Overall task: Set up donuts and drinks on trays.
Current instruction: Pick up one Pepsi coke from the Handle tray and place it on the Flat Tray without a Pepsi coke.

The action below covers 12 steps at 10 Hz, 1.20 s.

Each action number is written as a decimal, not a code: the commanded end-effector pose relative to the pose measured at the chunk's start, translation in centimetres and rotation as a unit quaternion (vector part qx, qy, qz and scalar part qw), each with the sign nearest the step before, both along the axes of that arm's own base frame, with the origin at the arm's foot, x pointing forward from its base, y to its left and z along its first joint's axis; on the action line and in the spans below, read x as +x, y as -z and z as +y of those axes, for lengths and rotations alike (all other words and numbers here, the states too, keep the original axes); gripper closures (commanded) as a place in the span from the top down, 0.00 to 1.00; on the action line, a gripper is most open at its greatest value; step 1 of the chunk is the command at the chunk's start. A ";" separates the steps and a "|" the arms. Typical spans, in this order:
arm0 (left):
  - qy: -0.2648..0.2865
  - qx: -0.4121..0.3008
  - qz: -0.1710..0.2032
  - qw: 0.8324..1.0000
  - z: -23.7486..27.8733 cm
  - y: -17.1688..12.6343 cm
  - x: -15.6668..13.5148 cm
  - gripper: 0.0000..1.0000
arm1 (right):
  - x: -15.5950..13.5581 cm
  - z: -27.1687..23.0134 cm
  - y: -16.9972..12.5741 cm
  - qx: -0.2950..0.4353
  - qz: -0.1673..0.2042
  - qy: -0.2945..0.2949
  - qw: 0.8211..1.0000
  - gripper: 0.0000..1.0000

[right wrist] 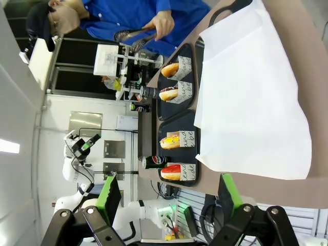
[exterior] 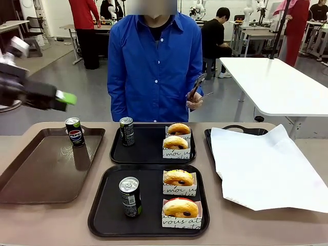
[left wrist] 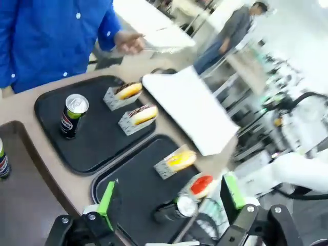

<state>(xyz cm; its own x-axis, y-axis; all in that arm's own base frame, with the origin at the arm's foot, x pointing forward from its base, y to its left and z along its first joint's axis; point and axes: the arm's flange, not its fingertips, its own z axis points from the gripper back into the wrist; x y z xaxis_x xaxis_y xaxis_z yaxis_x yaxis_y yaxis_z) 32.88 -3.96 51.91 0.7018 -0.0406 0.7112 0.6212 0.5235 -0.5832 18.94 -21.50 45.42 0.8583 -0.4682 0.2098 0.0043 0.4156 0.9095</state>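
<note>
I am looking at what reads as the closing stage of the setup. The near tray [exterior: 102, 205] is holding a can [exterior: 130, 197] and two sleeved donuts [exterior: 180, 192], and the far tray [exterior: 148, 154] is carrying its own can [exterior: 126, 131] beside two more sleeved donuts [exterior: 177, 138] — so both black trays look fully dressed. One spare can [exterior: 75, 131] is standing at the far edge of the brown tray [exterior: 31, 174], just beside the far tray.

My left gripper [exterior: 64, 99] is hanging in the air above and behind the brown tray, fingers spread wide with nothing between them; in its wrist view the green pads [left wrist: 106, 199] are standing well apart. My right gripper [right wrist: 168, 197] is also parted wide and holding nothing, looking down on the paper-lined tray [right wrist: 256, 92] from off to the side.

The person's hand [exterior: 195, 101] is gripping tongs [exterior: 197, 86] at the far edge.

I am judging that little is left — the next move probably calls for checking whether that spare can belongs anywhere, while keeping both arms clear of the person.
</note>
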 end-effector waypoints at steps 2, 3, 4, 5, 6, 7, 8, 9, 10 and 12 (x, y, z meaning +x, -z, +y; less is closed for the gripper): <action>-0.039 -0.101 0.062 0.992 8.3 0.4 -6.6 1.00 | 0.2 -0.2 -0.1 0.008 -0.015 0.000 1.000 1.00; -0.046 -0.111 0.092 0.988 10.4 -0.5 -7.3 1.00 | 0.2 -0.2 -0.1 0.008 -0.015 0.000 1.000 1.00; -0.062 -0.088 0.146 0.983 11.8 -0.6 -7.3 1.00 | 0.2 -0.2 -0.1 0.008 -0.015 0.000 1.000 1.00; -0.068 -0.063 0.210 0.973 12.7 -0.1 -7.0 1.00 | 0.2 -0.2 -0.1 0.008 -0.015 0.000 1.000 1.00; -0.090 -0.043 0.259 0.961 13.3 0.9 -6.4 1.00 | 0.2 -0.2 -0.1 0.008 -0.015 0.000 1.000 1.00; -0.106 -0.044 0.279 0.953 14.1 1.7 -5.5 1.00 | 0.2 -0.2 -0.1 0.008 -0.015 0.000 1.000 1.00; -0.113 -0.056 0.293 0.948 15.4 2.8 -4.6 1.00 | 0.2 -0.2 -0.1 0.008 -0.015 0.000 1.000 1.00; -0.115 -0.078 0.293 0.946 16.8 4.2 -4.1 1.00 | 0.2 -0.2 -0.1 0.008 -0.015 0.000 1.000 1.00; -0.112 -0.096 0.277 0.949 17.7 5.3 -4.0 1.00 | 0.2 -0.2 -0.1 0.008 -0.015 0.000 1.000 1.00; -0.119 -0.073 0.296 0.945 16.2 5.2 -4.5 1.00 | 0.2 -0.2 -0.1 0.008 -0.015 0.000 1.000 1.00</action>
<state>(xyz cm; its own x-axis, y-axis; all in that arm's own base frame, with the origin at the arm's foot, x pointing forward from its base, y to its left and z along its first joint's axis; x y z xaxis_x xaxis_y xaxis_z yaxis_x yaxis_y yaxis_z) 28.72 13.88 45.66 0.9368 0.2647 0.2288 0.0769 0.4820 -0.8728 18.94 -21.50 45.42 0.8586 -0.4678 0.2099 0.0042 0.4157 0.9095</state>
